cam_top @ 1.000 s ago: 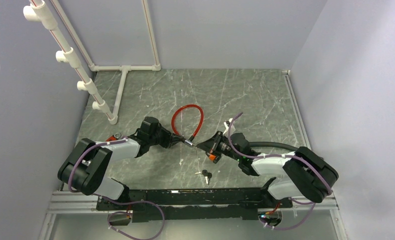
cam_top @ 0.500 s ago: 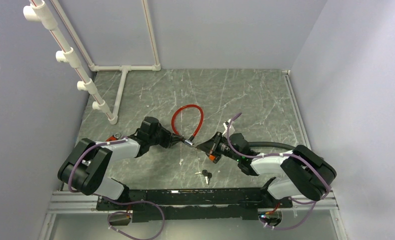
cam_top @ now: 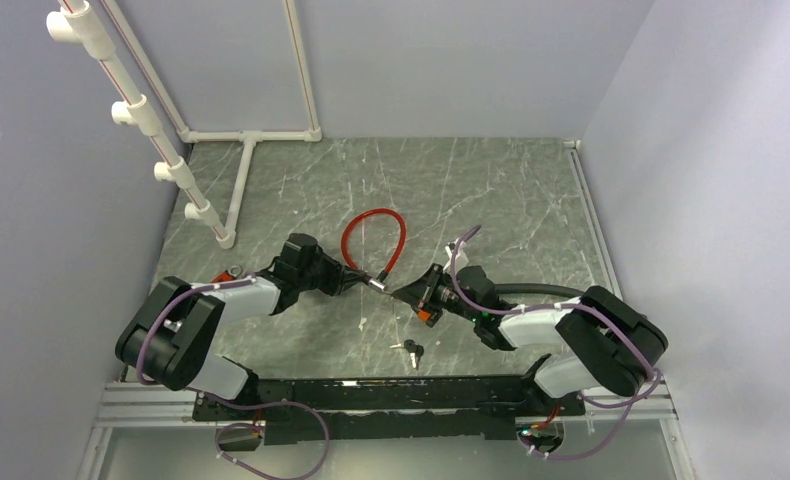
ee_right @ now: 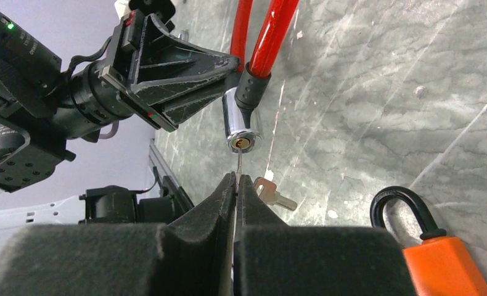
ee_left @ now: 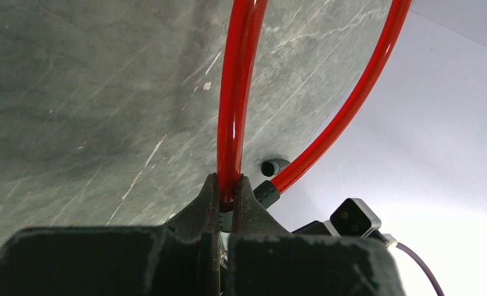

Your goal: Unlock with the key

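A red cable lock (cam_top: 374,235) loops over the table. Its chrome cylinder (ee_right: 242,126) hangs off the table with the keyhole facing my right wrist camera. My left gripper (ee_left: 229,192) is shut on the red cable (ee_left: 233,111) just above its black collar, and holds the cylinder up. My right gripper (ee_right: 237,180) is shut on the key (ee_right: 238,164), which shows edge-on as a thin blade. The blade's tip reaches the cylinder's face at the keyhole's lower edge; I cannot tell whether it has entered. In the top view the two grippers meet nose to nose at the cylinder (cam_top: 380,284).
An orange padlock (ee_right: 441,262) with a black shackle lies right of my right gripper. A second silver key hangs by my right gripper's fingertips, beside the held key. More keys (cam_top: 411,349) lie nearer the arm bases. A white pipe frame (cam_top: 241,180) stands at the back left.
The right arm has crept slightly left toward the cylinder. The left arm and the red loop stay where they were.
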Action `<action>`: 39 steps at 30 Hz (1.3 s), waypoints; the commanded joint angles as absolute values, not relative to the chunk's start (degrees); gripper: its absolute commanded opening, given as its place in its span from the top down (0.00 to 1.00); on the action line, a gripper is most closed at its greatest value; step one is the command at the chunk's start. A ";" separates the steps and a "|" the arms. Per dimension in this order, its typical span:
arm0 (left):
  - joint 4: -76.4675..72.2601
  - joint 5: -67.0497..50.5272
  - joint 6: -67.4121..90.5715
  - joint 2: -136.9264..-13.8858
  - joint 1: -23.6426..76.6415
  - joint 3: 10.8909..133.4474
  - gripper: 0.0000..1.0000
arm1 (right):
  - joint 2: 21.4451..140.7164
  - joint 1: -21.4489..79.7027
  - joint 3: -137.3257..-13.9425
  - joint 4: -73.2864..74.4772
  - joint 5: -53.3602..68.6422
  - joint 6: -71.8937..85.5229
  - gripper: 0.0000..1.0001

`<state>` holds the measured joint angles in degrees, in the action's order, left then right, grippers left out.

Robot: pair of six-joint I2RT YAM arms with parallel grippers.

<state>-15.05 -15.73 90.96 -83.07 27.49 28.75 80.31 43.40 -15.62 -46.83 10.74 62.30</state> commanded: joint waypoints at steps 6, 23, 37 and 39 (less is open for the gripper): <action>-18.98 -17.15 91.23 -81.15 28.08 30.31 1.00 | 77.81 43.68 -18.39 -48.21 9.18 59.81 1.00; -17.12 -16.42 90.38 -81.24 28.14 30.59 1.00 | 79.58 44.20 -19.80 -47.64 8.70 58.39 1.00; -15.64 -15.86 89.90 -80.87 28.16 31.12 1.00 | 79.60 44.63 -20.78 -46.52 8.26 57.13 1.00; -16.00 -15.82 90.06 -80.69 28.13 30.95 1.00 | 79.85 44.71 -21.04 -46.45 8.26 57.13 1.00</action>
<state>-13.52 -14.13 90.72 -82.52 27.57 28.77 79.61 44.34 -18.09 -43.31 9.17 58.02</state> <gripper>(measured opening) 0.050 0.027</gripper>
